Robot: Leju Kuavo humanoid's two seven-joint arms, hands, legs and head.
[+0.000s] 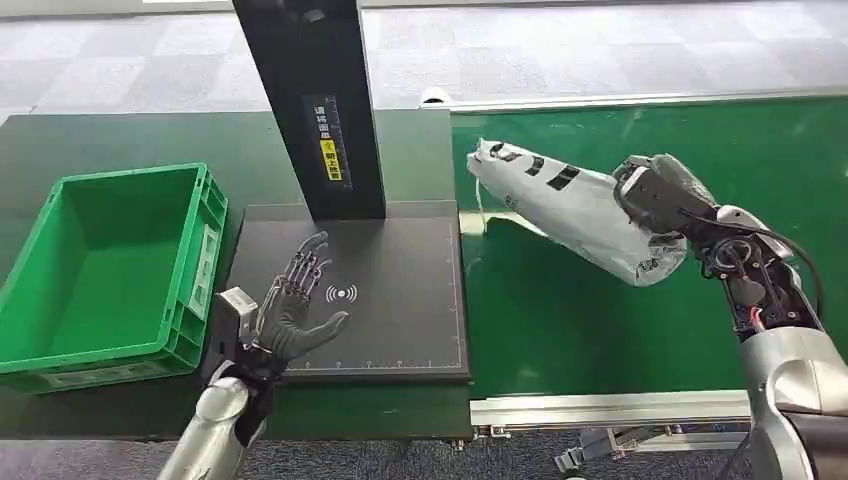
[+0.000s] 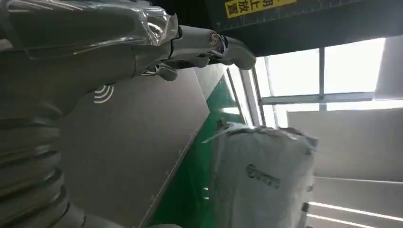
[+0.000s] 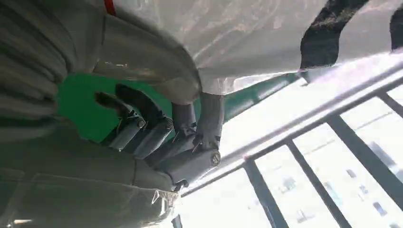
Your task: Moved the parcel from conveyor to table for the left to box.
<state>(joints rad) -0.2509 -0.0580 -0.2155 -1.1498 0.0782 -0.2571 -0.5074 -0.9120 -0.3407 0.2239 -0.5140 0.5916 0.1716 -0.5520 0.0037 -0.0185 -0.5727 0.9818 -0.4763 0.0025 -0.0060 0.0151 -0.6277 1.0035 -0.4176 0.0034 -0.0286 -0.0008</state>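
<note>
- one parcel [image 1: 575,205], a white plastic mailer with black marks, hangs above the green conveyor [image 1: 640,330], lifted clear of the belt as far as we can judge, its free end pointing toward the table.
- our right hand [image 1: 655,192] grips the parcel's far end; in the right wrist view the thumb lies over the wrapping and the dark fingers [image 3: 142,130] curl under it. we take this end-on hold as a way to swing the long bag sideways without dragging it.
- our left hand [image 1: 300,305] holds nothing: palm turned inward and down, fingers spread, hovering over the black scan pad [image 1: 400,300] on the table [image 1: 120,140]. we read that as waiting where the parcel should land, ready for its turn to box it.
- beside the pad on the left stands the green crate [image 1: 110,265], its inside bare green, close enough for a short carry once the parcel is down.
- a black post [image 1: 310,100] with a yellow label rises from the pad's back edge, so the drop needs to stay in front of it.
- hard to tell: whether the parcel's low end brushes the belt, since its shadow blurs the gap; the small print on the wrapper is unreadable; the right fingers are partly hidden by the bag, so we cannot judge how firm the grip is.
</note>
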